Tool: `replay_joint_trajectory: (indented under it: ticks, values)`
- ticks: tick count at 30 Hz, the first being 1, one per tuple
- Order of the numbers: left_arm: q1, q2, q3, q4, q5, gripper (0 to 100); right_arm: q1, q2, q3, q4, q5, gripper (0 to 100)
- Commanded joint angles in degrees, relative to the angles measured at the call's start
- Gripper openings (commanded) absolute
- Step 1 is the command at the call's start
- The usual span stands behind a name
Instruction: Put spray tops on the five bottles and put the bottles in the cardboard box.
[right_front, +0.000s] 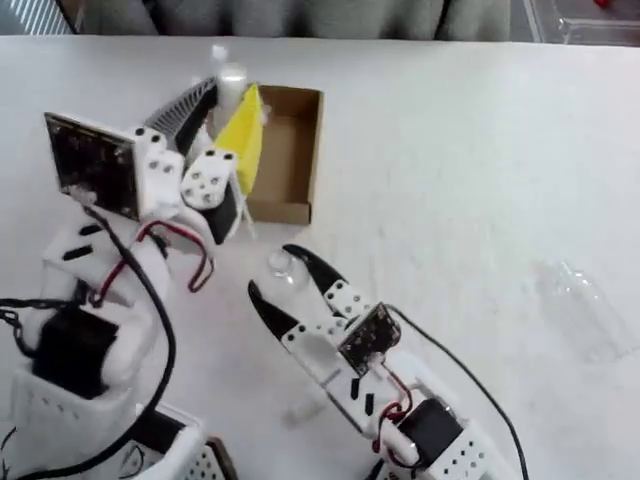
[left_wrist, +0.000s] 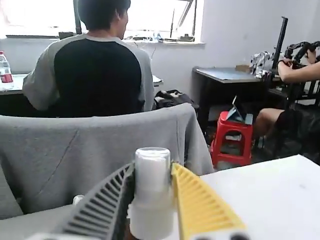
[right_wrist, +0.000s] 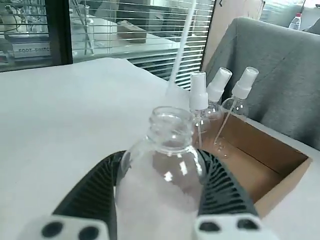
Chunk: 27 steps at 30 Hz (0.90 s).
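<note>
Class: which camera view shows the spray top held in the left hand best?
The left wrist view: the spray top stands close up, clamped in the left hand. The high view gives its white cap blurred, near the cardboard box. The right wrist view catches its thin dip tube near the open bottle.

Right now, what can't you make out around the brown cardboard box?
- High view: left gripper covers part of the brown cardboard box; contents unclear.
- High view: clear plastic bottle lying far right, too faint to tell whether capped.
- Left wrist view: white spray top's tube, hidden by that gripper.
</note>
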<state>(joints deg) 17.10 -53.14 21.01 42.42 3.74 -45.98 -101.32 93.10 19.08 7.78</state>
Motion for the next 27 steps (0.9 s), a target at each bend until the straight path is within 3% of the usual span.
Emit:
replay_joint_trajectory:
  ticks: [1, 10, 17, 27]
  values:
    - [0.84, -0.22, -7.82, 2.11, 0.79, 2, -0.66, 2.15, -0.79, -0.04, 0.62, 1.6]
    - [0.84, -1.10, -6.59, 2.29, 2.29, 2, -2.77, 3.65, -0.88, -0.04, 0.70, 1.6]
    - [6.55, -14.46, 5.01, 1.67, 2.29, 2, -2.77, 3.65, -0.88, -0.04, 0.70, 1.6]
    - [2.77, -15.34, 12.13, -7.47, 2.29, 2, -2.86, 3.65, -0.88, 0.22, 0.62, 1.6]
